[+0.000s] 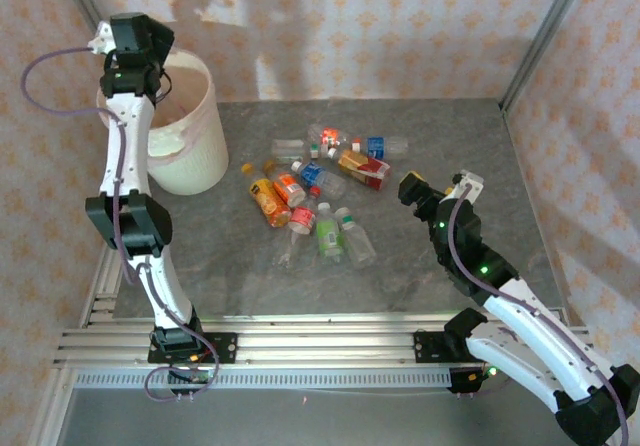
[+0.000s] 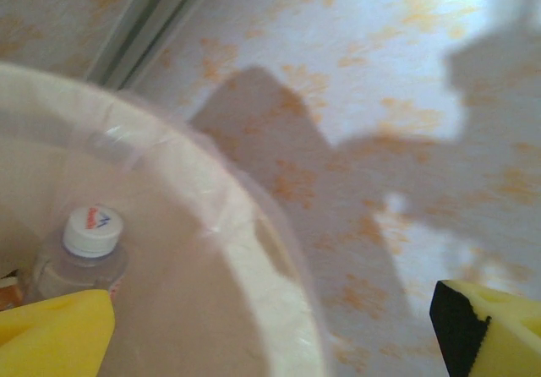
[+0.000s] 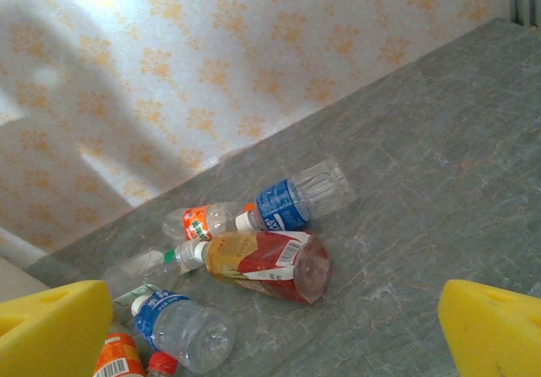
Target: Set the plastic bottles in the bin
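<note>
Small clear plastic bottles (image 1: 318, 206) with red, orange, blue and green labels lie clustered mid-table, while one white-capped bottle (image 2: 91, 235) sits inside the white, pink-lined bin (image 1: 200, 136) below the left gripper (image 2: 270, 335), spread wide and empty like the right gripper (image 3: 270, 326)

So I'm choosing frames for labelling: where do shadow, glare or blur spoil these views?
Top external: sharp and evenly lit, arm shadows on the back wall. Left wrist: soft overall, the bin rim blurred, wall washed out at top right, a dark shadow across it. Right wrist: bottles fairly crisp, bright glare top left, yellow pads out of focus.
</note>
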